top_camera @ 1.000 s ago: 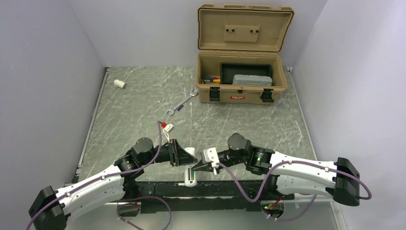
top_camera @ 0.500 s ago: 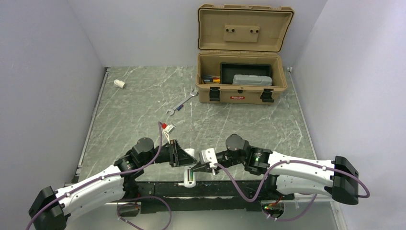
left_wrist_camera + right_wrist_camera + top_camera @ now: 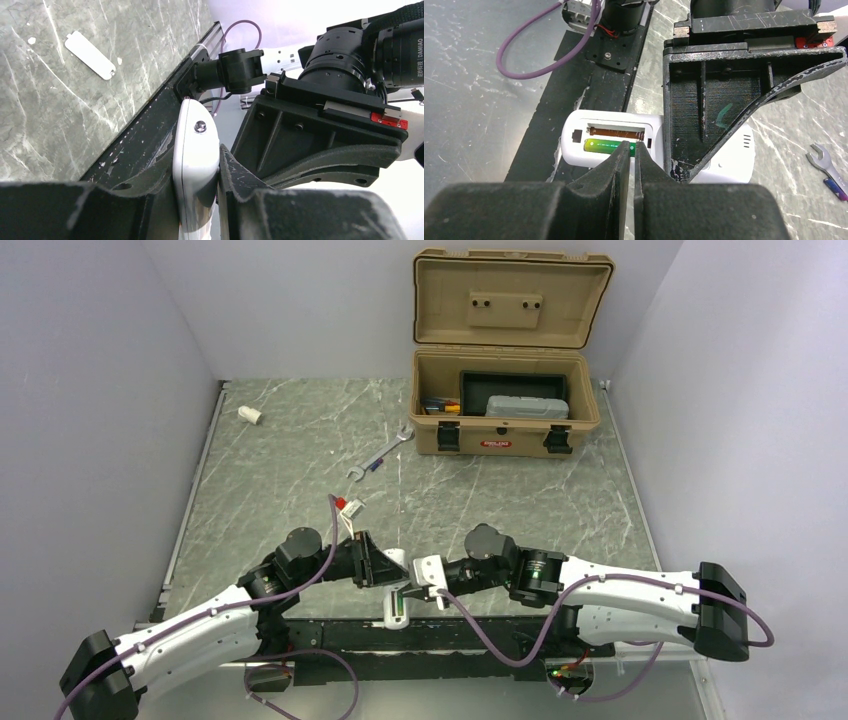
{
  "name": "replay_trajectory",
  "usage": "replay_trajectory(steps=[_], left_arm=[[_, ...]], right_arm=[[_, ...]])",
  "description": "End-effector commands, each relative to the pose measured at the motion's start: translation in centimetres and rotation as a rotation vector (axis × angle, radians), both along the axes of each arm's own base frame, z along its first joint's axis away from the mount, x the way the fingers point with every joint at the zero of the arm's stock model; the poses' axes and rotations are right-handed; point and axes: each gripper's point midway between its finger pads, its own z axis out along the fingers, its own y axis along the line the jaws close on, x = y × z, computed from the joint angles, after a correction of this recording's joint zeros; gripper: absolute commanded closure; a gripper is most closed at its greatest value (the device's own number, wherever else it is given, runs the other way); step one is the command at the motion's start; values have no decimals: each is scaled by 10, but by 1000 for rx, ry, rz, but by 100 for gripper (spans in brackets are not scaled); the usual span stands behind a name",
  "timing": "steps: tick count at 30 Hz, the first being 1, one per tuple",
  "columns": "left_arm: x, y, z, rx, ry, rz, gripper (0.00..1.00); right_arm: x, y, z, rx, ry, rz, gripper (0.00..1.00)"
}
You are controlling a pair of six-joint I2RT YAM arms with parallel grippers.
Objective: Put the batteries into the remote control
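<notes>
Two arms meet low over the near edge of the bench (image 3: 280,470), above the black rail that carries their bases. Left pincer (image 3: 196,175) is clamped on the remote control (image 3: 574,150), its dark fingers (image 3: 235,175) squeezing the white body through its thickness and holding it roughly flat, the back turned upward. On that back the compartment lies uncovered: one green battery (image 3: 601,146) sits lengthwise in the nearer slot, while the slot beside it shows only a coppery strip. Right pincer (image 3: 631,146) has its jaws brought together with nothing between them, the tips down at the inner end of the seated battery; whether they actually touch it cannot be told. A flat white cover (image 3: 90,55) lies on the marbled surface well apart from the handset. Farther back rest a silver wrench (image 3: 381,454), a stubby white cylinder (image 3: 250,414) near the left wall, and an open tan toolbox (image 3: 507,435).
</notes>
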Motion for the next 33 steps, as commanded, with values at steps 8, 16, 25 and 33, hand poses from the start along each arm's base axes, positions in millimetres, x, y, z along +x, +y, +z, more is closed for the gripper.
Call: replay_trajectory(steps=[8, 16, 25, 33], left_arm=[[18, -1, 72, -213, -142, 79, 100], [18, -1, 71, -203, -140, 82, 100], [18, -1, 67, -195, -136, 83, 100], [19, 0, 64, -182, -138, 91, 100]], right_arm=[[-17, -25, -46, -233, 44, 21, 91], [-13, -23, -43, -228, 18, -12, 84], [-9, -26, -31, -179, 5, -48, 77], [-2, -28, -11, -59, 29, -136, 76]])
